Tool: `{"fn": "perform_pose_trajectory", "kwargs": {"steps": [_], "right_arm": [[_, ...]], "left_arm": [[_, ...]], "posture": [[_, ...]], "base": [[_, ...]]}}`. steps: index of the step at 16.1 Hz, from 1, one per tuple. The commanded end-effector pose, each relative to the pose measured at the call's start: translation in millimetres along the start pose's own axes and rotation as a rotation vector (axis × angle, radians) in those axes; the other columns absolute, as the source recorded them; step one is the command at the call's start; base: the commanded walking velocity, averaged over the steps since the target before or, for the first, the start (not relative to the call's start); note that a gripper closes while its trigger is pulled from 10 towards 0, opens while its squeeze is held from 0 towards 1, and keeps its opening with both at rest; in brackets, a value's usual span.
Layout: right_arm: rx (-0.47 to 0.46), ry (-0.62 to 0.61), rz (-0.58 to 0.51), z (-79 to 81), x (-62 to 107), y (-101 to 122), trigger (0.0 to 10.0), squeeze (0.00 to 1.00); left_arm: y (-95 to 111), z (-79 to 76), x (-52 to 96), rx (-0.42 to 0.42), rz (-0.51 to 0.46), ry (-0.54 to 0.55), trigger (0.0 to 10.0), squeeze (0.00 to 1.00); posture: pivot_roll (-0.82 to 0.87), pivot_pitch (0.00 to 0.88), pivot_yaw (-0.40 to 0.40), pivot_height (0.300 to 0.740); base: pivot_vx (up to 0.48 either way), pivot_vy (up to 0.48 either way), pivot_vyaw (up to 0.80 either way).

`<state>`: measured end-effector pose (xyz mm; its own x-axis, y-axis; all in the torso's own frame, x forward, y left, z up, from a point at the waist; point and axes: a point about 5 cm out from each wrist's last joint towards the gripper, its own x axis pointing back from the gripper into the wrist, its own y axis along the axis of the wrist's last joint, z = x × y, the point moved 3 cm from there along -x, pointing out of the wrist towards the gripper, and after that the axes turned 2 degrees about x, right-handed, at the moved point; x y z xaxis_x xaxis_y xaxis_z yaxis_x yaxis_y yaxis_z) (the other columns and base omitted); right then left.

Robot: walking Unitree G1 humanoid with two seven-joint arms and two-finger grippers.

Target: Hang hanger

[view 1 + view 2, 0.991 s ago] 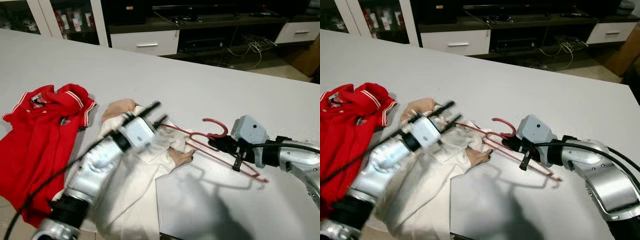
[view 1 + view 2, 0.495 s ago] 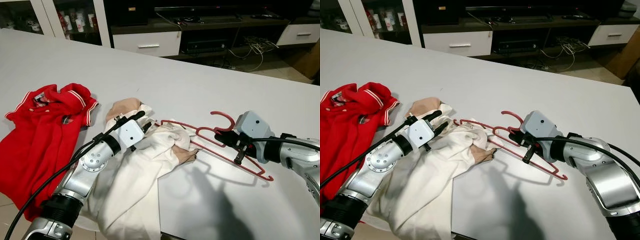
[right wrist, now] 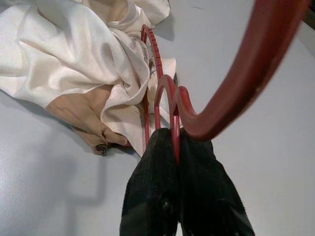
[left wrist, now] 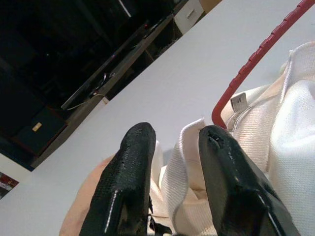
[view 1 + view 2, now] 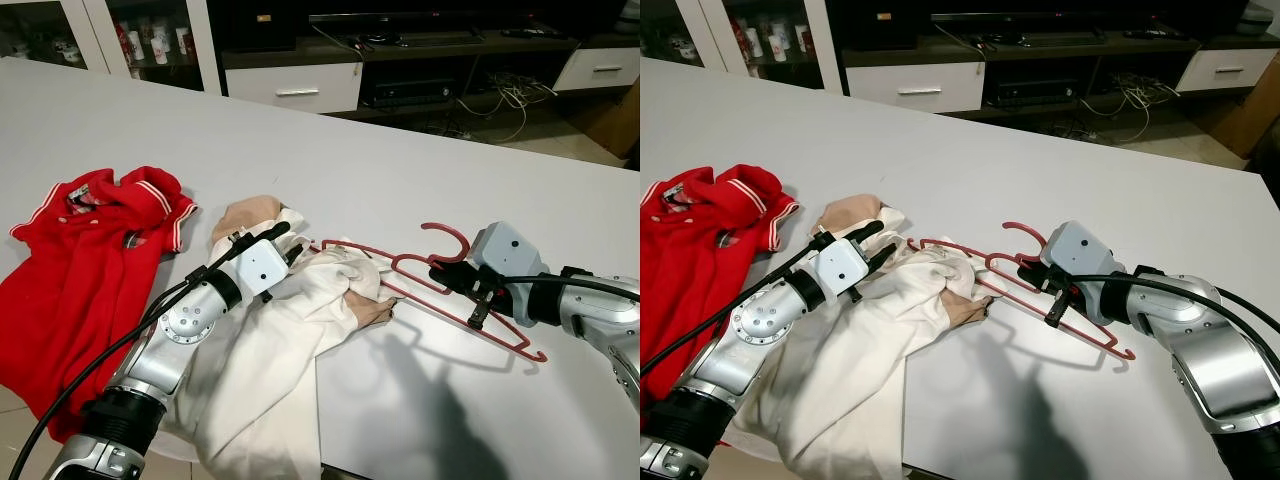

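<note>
Near the front edge of the white table (image 5: 420, 150), the cream shirt (image 5: 270, 370) lies crumpled, and the left gripper (image 5: 285, 240) rests on its collar with fingers slightly apart, holding nothing that can be seen. Since half a second ago almost nothing has moved, so the pull appears to be paused. More to the right, the right gripper (image 5: 1055, 288) is closed on the red hanger (image 5: 440, 290) near its hook, while the hanger's left end sits inside the shirt. The hanger seems only partly inserted. Further left lies a red polo shirt (image 5: 80, 250).
</note>
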<state>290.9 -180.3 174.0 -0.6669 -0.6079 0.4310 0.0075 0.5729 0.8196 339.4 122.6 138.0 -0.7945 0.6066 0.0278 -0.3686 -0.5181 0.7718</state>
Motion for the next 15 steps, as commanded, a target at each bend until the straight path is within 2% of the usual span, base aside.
{"fn": "perform_pose_trajectory", "kwargs": {"steps": [1, 3, 4, 5, 10, 12, 14, 15], "right_arm": [[-0.028, -0.019, 0.047, -2.5, 0.7, -11, 10.0, 0.0], [-0.038, -0.045, 0.053, -6.2, 0.8, -12, 10.0, 0.0], [-0.069, -0.129, 0.002, -15.9, 0.3, -5, 10.0, 0.0], [-0.141, -0.25, -0.083, -28.1, 0.4, 4, 10.0, 0.0], [-0.194, -0.286, -0.112, -24.3, -1.9, 0, 10.0, 0.0], [-0.204, -0.343, -0.14, -27.1, 0.9, 1, 10.0, 0.0], [-0.213, -0.399, -0.186, -32.1, 6.6, 7, 10.0, 0.0], [-0.22, -0.424, -0.218, -35.2, 9.9, 11, 10.0, 0.0]], "left_arm": [[1, -0.9, -0.7, -0.011, 0.005, -0.014, 10.0, 0.0], [-5, -3.5, 0.3, 0.001, 0.041, -0.034, 10.0, 0.0], [-13, -7.0, 2.5, 0.128, 0.1, -0.038, 10.0, 0.0], [-21, -15.3, 5.3, 0.349, 0.156, -0.045, 10.0, 0.0], [-21, -15.2, 6.3, 0.418, 0.166, -0.067, 10.0, 0.0], [-30, -17.7, 20.0, 0.39, 0.267, -0.122, 10.0, 0.0], [-43, -27.6, 35.4, 0.361, 0.38, -0.19, 10.0, 0.0], [-49, -31.8, 40.5, 0.369, 0.425, -0.185, 10.0, 0.0]], "posture": [[0.04, 0.098, -0.029, 0.74], [0.04, 0.098, -0.028, 0.74], [0.04, 0.11, -0.024, 0.74], [0.04, 0.11, -0.022, 0.74], [0.03, 0.104, -0.01, 0.74], [0.02, 0.096, 0.0, 0.74], [0.02, 0.093, 0.006, 0.74], [0.02, 0.09, 0.01, 0.74]], "base": [[0.0, 0.0, 0.0], [0.0, 0.0, 0.0], [0.0, 0.0, 0.0], [0.0, 0.0, 0.0], [0.0, 0.0, 0.0], [0.0, 0.0, 0.0], [0.0, 0.0, 0.0], [0.0, 0.0, 0.0]]}}
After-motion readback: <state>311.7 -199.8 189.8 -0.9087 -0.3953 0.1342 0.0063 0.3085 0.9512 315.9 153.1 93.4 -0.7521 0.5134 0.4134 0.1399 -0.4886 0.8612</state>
